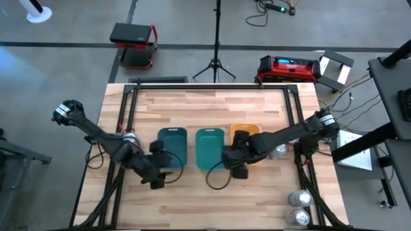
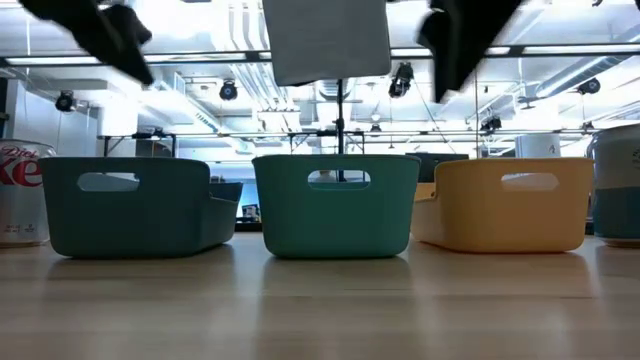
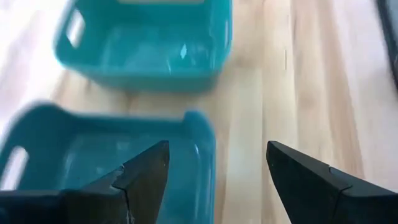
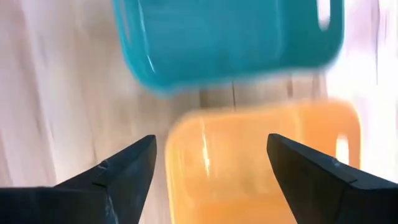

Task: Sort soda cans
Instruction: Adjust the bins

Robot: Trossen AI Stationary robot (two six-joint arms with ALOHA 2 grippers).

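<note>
Count of items on the light wooden table (image 1: 212, 102):

Rectangular plastic trays: three, side by side. One dark teal tray (image 1: 173, 146), one lighter teal tray (image 1: 209, 146), one orange tray (image 1: 252, 131).

Cylindrical metal soda cans in the high view: four. Two silver-topped cans (image 1: 300, 198) (image 1: 297, 217) at the table's near right corner, one more can (image 1: 280, 151) beside the right arm, and one partly hidden by the left arm. The low view shows a silver-bodied can with red lettering (image 2: 22, 195) at the picture's left edge; further cans cannot be counted.
</note>
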